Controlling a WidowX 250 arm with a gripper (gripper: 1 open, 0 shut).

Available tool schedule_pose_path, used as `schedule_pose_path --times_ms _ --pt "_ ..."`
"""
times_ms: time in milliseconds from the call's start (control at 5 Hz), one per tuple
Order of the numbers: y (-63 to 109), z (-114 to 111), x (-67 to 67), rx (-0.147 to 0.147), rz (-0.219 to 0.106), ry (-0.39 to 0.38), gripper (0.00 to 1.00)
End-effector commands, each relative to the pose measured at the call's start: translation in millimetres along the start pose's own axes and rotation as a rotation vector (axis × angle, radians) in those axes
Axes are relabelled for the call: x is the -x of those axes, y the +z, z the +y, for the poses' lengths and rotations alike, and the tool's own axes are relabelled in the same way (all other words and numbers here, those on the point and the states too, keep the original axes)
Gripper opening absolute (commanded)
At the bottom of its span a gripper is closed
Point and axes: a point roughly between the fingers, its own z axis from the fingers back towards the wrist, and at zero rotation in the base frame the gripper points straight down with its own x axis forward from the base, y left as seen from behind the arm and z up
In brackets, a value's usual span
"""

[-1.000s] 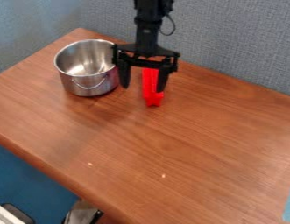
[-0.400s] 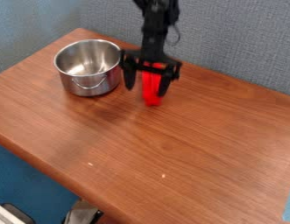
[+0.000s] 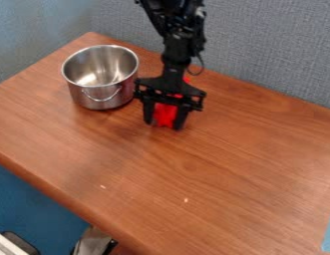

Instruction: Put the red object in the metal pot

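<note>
The red object (image 3: 165,117) lies toward the table's (image 3: 194,184) far edge, between the fingers of the gripper (image 3: 167,110); open wood nearer. One red object, one metal pot (image 3: 100,77) (far-left corner).

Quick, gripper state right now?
Gripper: fingers around the red object, partly open or gripping, can't be told.

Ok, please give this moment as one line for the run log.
gripper: low around red block | grip: cannot tell | pot: beside, nothing inside visible
</note>
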Motion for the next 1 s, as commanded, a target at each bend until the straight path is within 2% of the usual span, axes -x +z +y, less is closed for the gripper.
schedule_pose_path --times_ms 0,400,600,800 --pt "31.4 -3.1 -0.2 0.004 -0.073 -0.022 0.0" --pt "37.2 -18.1 13.3 -0.044 -0.077 -0.097 0.0" --pt "50.0 -7.5 -3.2 -0.005 -0.099 -0.158 0.0" --pt "85.3 14.4 -29.4 0.062 -0.148 -0.194 0.0"
